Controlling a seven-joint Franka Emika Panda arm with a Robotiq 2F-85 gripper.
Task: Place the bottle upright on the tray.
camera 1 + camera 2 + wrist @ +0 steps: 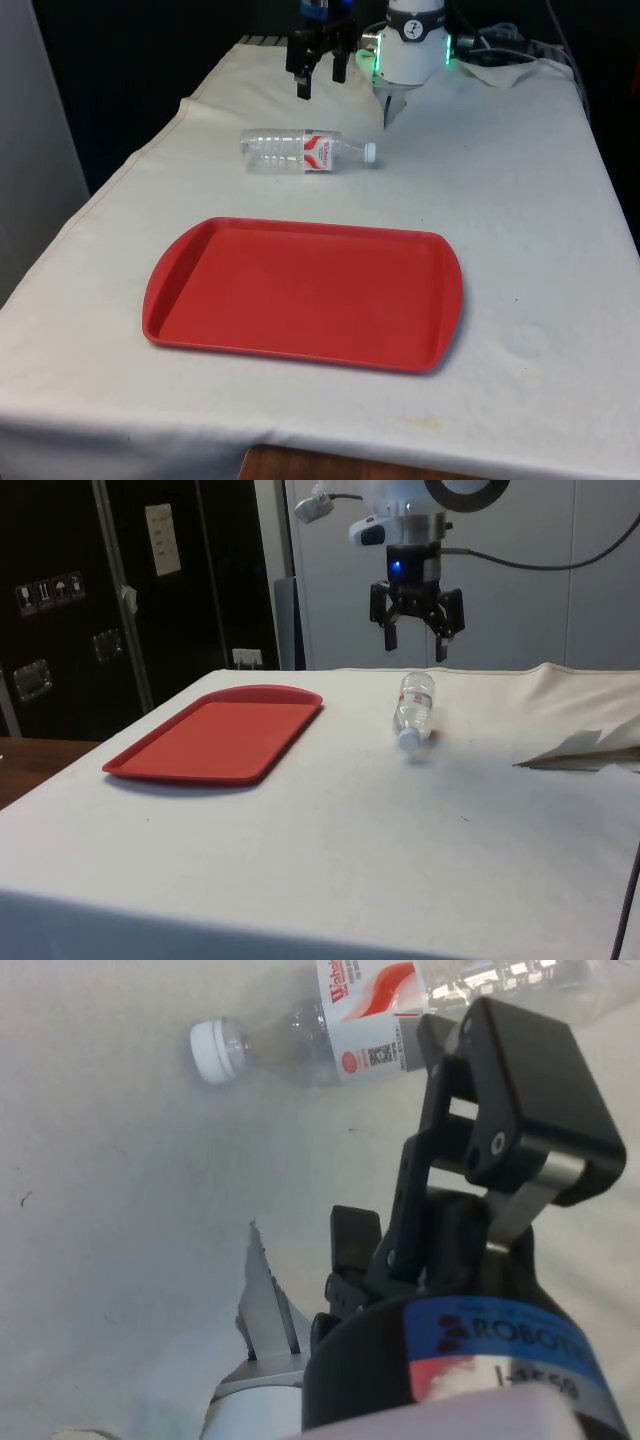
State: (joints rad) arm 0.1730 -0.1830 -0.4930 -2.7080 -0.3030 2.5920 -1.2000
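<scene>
A clear plastic bottle (300, 150) with a red and white label lies on its side on the white cloth, its white cap (370, 152) pointing to the front view's right. The red tray (300, 290) sits flat on the near side of the bottle, a short gap away, with nothing on it. My gripper (320, 78) hangs open and holds nothing, above the bottle and slightly behind it. From the side, the gripper (415, 642) is well above the bottle (415, 705), and the tray (215, 735) lies further left. In the wrist view, one finger (510, 1090) stands in front of the bottle (360, 1030).
A crumpled fold of white cloth (505, 70) and some cables lie at the table's far end, at the front view's right. The cloth fold (580, 748) lies to the right of the bottle in the side view. The table edge runs close in front of the tray.
</scene>
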